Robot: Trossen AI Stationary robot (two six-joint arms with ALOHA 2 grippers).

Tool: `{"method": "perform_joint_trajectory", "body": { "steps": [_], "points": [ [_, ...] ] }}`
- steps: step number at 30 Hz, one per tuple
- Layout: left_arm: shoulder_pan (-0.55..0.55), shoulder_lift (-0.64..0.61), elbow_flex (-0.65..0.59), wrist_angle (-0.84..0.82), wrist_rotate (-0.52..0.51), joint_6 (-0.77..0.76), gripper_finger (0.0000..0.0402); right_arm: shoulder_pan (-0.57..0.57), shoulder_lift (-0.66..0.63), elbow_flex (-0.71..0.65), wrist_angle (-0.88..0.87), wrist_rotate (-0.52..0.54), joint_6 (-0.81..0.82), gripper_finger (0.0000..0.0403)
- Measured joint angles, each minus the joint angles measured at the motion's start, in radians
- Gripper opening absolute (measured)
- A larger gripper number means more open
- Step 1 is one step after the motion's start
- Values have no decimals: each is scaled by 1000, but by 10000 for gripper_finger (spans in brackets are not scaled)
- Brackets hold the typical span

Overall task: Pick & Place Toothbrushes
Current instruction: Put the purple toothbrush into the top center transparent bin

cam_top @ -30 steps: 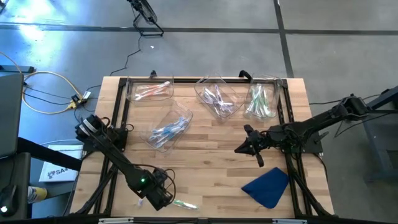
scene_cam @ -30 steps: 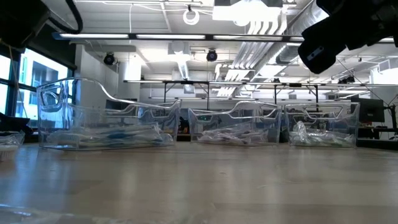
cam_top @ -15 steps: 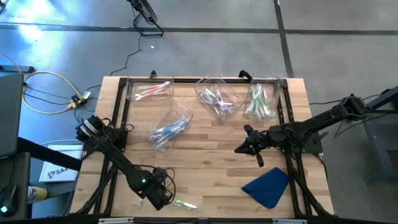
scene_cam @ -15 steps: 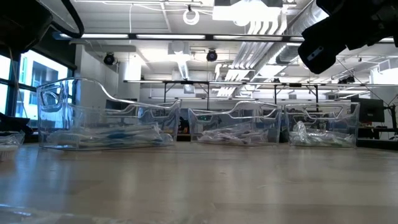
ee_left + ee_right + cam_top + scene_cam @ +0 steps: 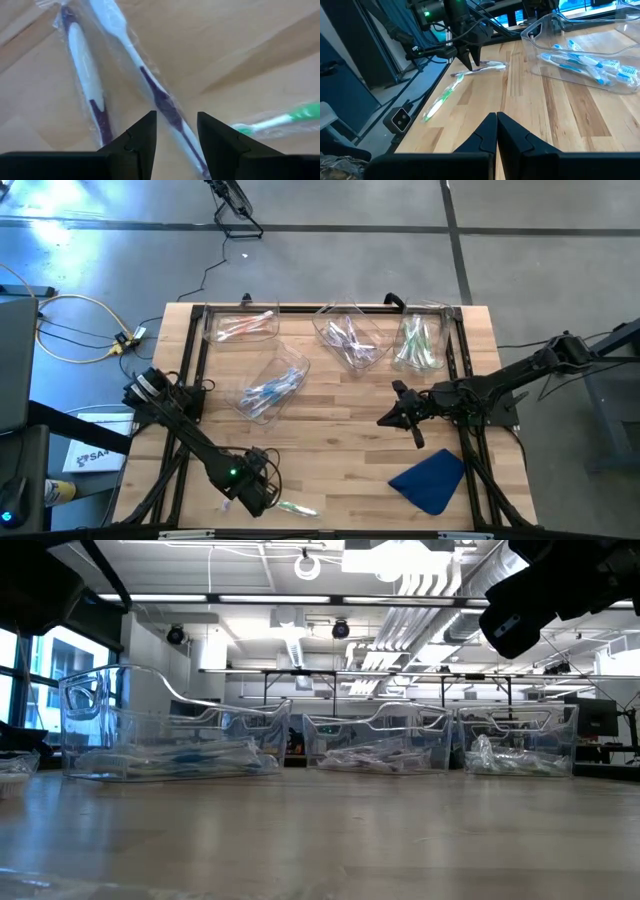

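between our left gripper (image 5: pixel 174 137) fingers, which stand spread with nothing pinched, runs a purple brush (image 5: pixel 160 95) in its wrapper, its handle passing through the gap on the table (image 5: pixel 340 420). to grip it well, we judge we should come straight down, centre the handle between the pads and close slowly so the slick wrapper does not squirt out. just beside one finger lies a second purple brush (image 5: pixel 87 85), close enough to get caught too. off the other finger lies a green brush (image 5: pixel 280 122), clear of the gap. far ahead sit four bins (image 5: pixel 350 335) already holding brushes. our right gripper (image 5: pixel 400 417) waits well apart over mid-table, fingers pressed together, near a blue cloth (image 5: pixel 430 480).
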Motion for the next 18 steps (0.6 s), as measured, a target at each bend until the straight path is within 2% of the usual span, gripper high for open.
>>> {"method": "perform_joint_trajectory", "body": {
  "steps": [18],
  "points": [
    [0, 44, 0, 61, 16, 9, 135, 0, 0, 0, -7, 0, 0, 3]
  ]
}}
